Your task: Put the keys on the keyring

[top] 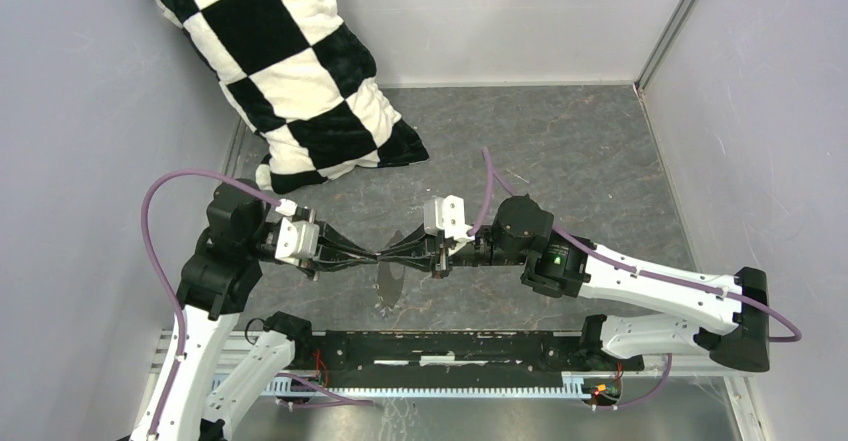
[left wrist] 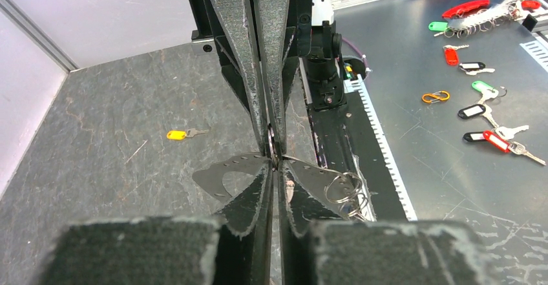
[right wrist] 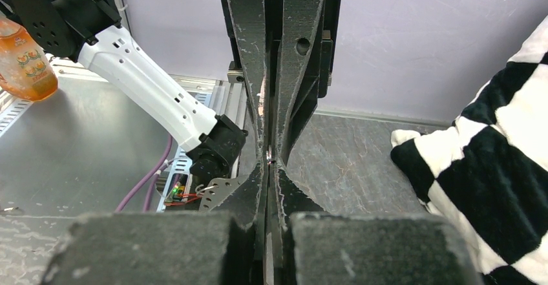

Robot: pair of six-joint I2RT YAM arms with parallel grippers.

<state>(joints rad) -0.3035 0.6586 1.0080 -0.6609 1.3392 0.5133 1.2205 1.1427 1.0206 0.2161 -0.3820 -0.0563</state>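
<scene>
While the left gripper (left wrist: 275, 167) pinches the keyring (left wrist: 216, 176) tip to tip with the closed right gripper (left wrist: 271, 144), the yellow key (left wrist: 178, 134) lies apart on the table (left wrist: 97, 136); I think the right one should release and fetch it, the left holding steady.

White arm shells (top: 650, 283) with black joints (top: 522, 229); purple cables (top: 152, 211); scuffed black tool fingers (left wrist: 249, 201); green light (top: 556, 258).
</scene>
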